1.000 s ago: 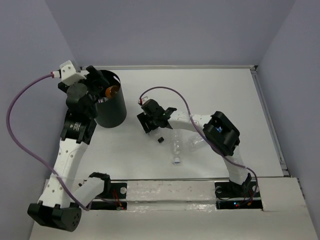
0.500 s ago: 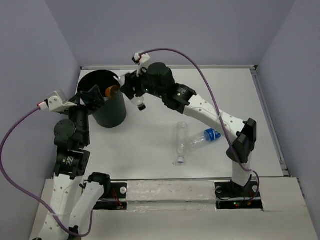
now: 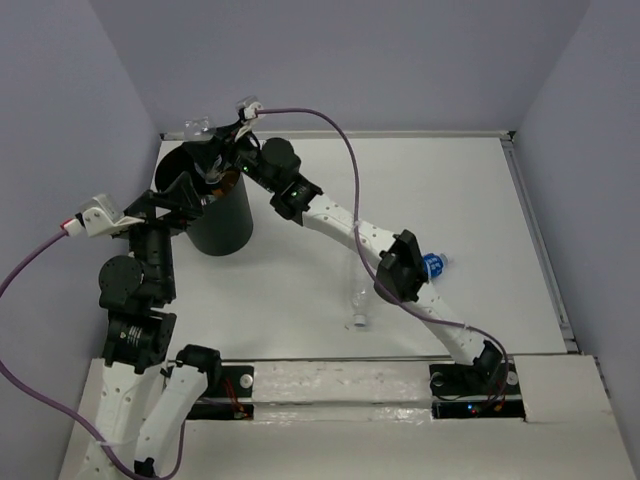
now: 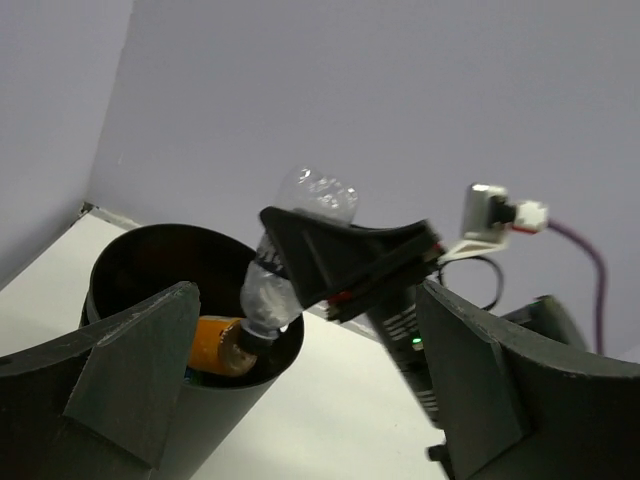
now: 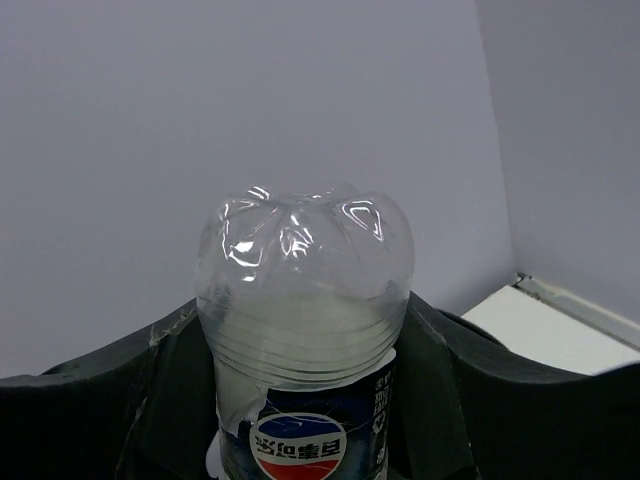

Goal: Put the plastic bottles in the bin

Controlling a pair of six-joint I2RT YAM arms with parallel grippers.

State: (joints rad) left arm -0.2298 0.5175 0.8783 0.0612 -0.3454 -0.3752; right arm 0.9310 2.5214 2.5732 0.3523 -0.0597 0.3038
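The black bin (image 3: 226, 226) stands at the back left. My right gripper (image 3: 220, 163) is shut on a clear bottle (image 3: 198, 128) with a blue Pepsi label (image 5: 300, 445). It holds the bottle neck-down over the bin's mouth. In the left wrist view the bottle (image 4: 300, 235) has its neck inside the bin's rim (image 4: 130, 252), next to an orange bottle (image 4: 212, 343) lying in the bin. My left gripper (image 3: 176, 198) is open and empty beside the bin's near-left wall. A clear bottle (image 3: 359, 292) and a blue-labelled bottle (image 3: 430, 265) lie on the table.
The right arm (image 3: 340, 225) stretches across the middle of the table, passing over the blue-labelled bottle. Its purple cable (image 3: 330, 140) loops above it. Grey walls close the back and both sides.
My right arm lifted the bottle from the table's middle and swung it left to above the bin. My left gripper drew back from the bin's top to its near-left side.
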